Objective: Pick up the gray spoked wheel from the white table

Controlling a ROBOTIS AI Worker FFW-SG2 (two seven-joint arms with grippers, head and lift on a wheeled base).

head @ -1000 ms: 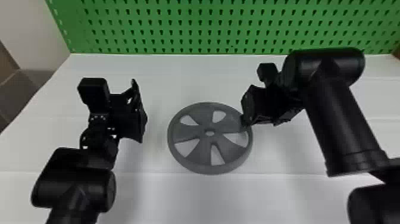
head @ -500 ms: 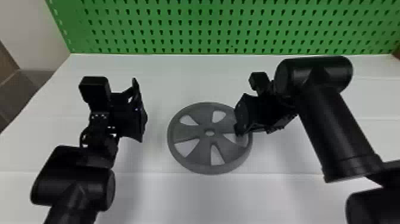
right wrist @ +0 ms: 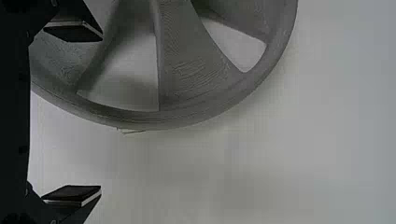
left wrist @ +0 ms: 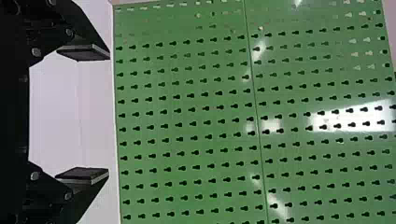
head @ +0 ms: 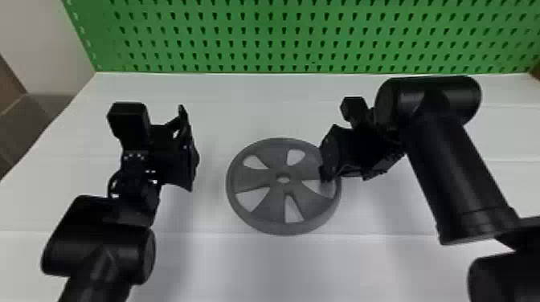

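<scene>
Over the right side of the gray spoked wheel, the right hand is open, its two fingers parted with the wheel's rim running between them. One finger overlaps the spoked part, while the other finger sits outside the wheel. That spread seems meant to pinch the rim from both sides, the inner finger using a gap between spokes; a flat wheel offers few easier holds. Whether either finger touches it, I cannot tell. The next move probably calls for lining up with a gap, lowering, then closing; landing on a spoke could tip or push the wheel.

Beneath the wheel is the white table, on which it lies flat, bearing its own weight and not lifted. To the wheel's left, apart from it, the left hand is open and empty, likely kept clear so one arm can work. Beyond the wheel, at the table's back, stands a green pegboard.
</scene>
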